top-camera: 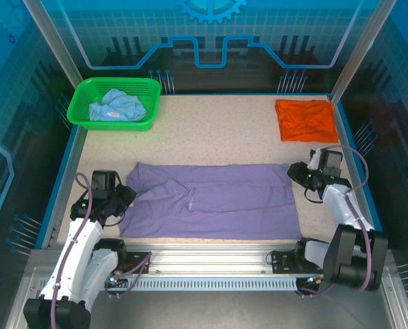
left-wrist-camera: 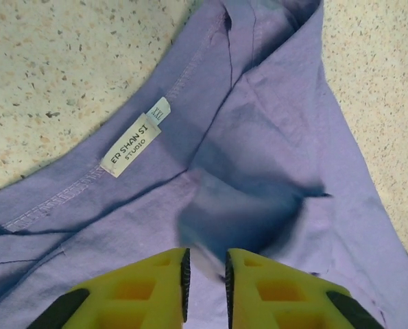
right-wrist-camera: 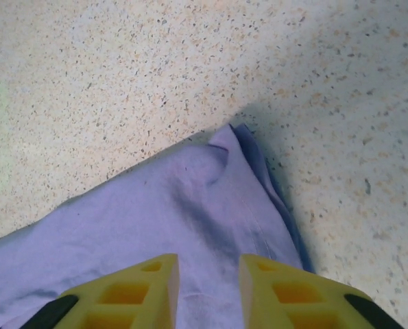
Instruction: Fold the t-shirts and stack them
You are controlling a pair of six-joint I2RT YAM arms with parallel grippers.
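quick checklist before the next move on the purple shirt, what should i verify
1. Lavender shirt lying flat: not ok, rumpled at its collar end.
2. Right pincer open over the shirt's corner: ok.
3. Left pincer free of cloth: cannot tell, jaws narrowly apart, cloth blurred at the tips.
4. Orange shirt folded and set aside: ok.
5. Light blue shirt folded: not ok, crumpled in the green basket.
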